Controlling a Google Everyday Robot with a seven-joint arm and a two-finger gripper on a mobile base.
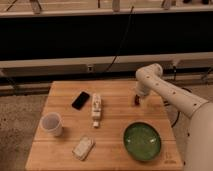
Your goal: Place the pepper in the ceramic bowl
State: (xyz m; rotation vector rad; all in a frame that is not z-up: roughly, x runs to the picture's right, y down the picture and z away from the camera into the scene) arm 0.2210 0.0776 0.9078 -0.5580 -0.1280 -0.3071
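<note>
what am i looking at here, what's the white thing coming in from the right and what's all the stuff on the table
The white thing is a robot arm, bent like an elbow and reaching in from the right of the picture. At its end is a two-finger hand, pointing down over the far right part of the wooden table. The hand is open and does not seem to hold anything. Right at its tip lies a small dark red pepper; I can't tell whether the hand touches it.

The pictures are all from one camera looking down at the table from its near side.

On the table are a black phone, a pale oblong object beside it, a whitish cup at the left, a pale packet near the front, and a glossy green bowl at the front right with nothing in it.
</note>
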